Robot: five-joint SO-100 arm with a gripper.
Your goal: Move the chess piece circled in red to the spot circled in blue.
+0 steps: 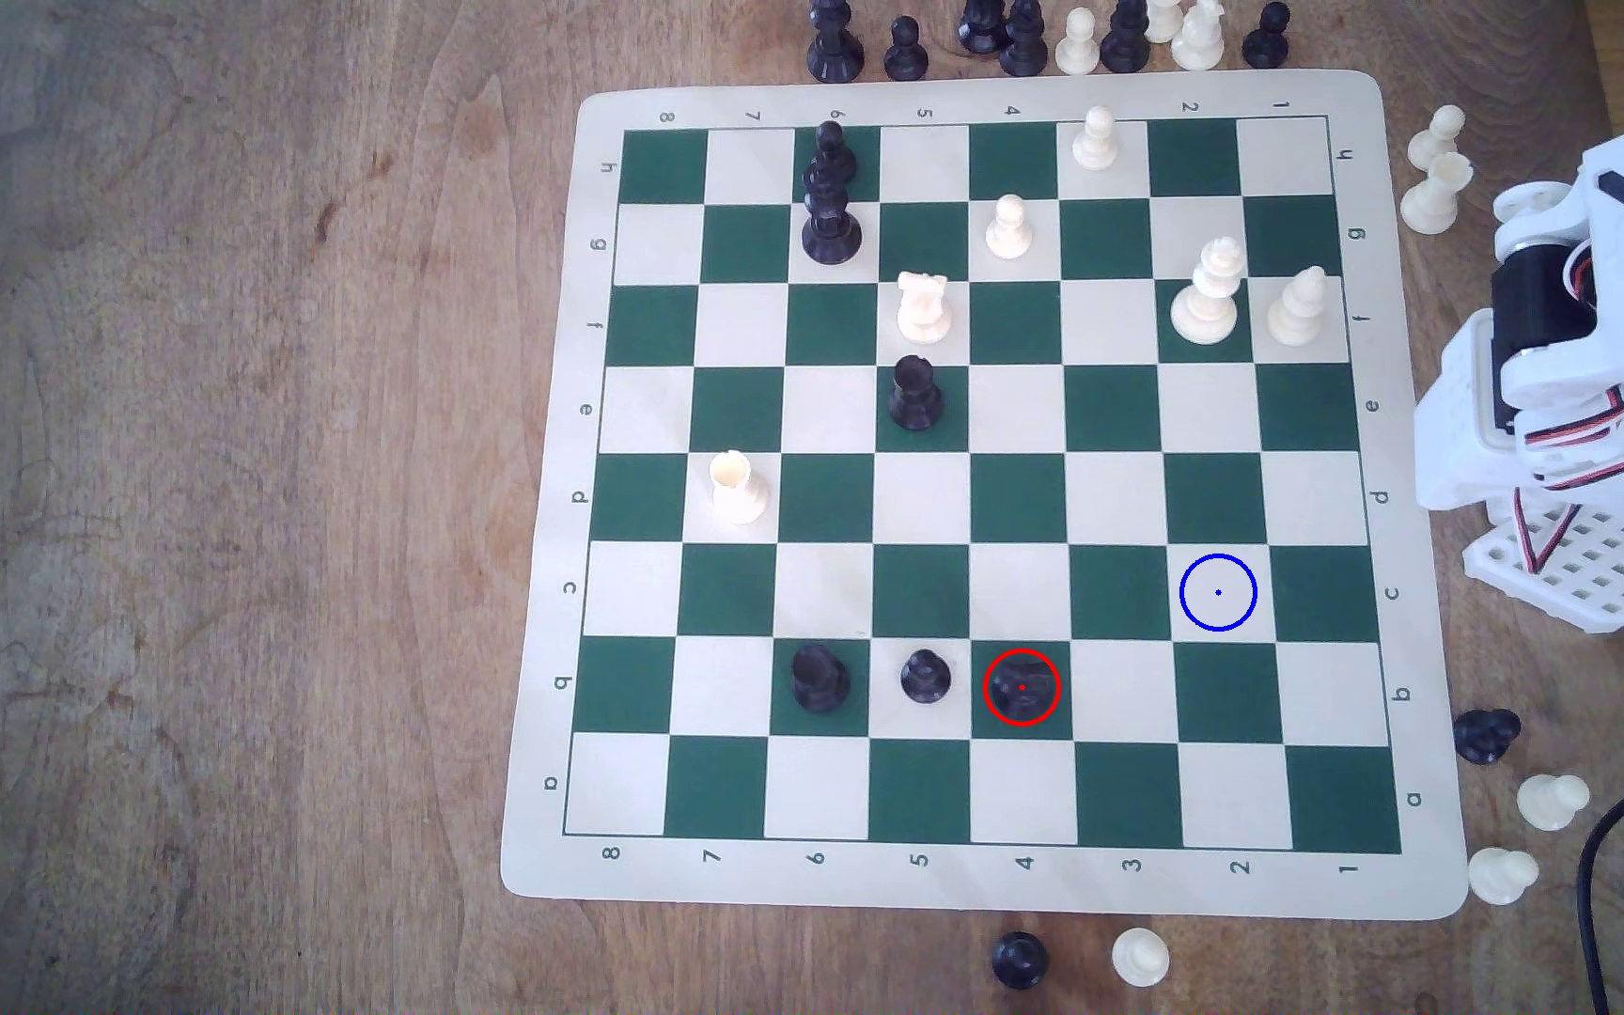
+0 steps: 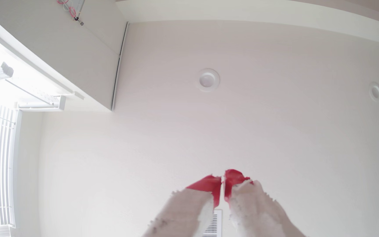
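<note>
while gripper [image 2: 222, 180] shut: knight [image 1: 1022, 686] untouched

White 3D-printed plastic arm [image 1: 1570, 390] with black servo motors and red-tipped fingers.

In the exterior view its shell is glossy white plastic with angular panels, two dark slanted slots on the upper cover and a round white hub beside a black motor block [image 1: 1536, 293]. Thin red, black and white wires [image 1: 1589, 429] loop along its body. Its base is a white perforated grid plate [image 1: 1570, 576] carrying a small red-and-black part. In the wrist view the gripper [image 2: 222, 180] has two rough, speckled white fingers [image 2: 184, 212] capped with bright red tape.
</note>
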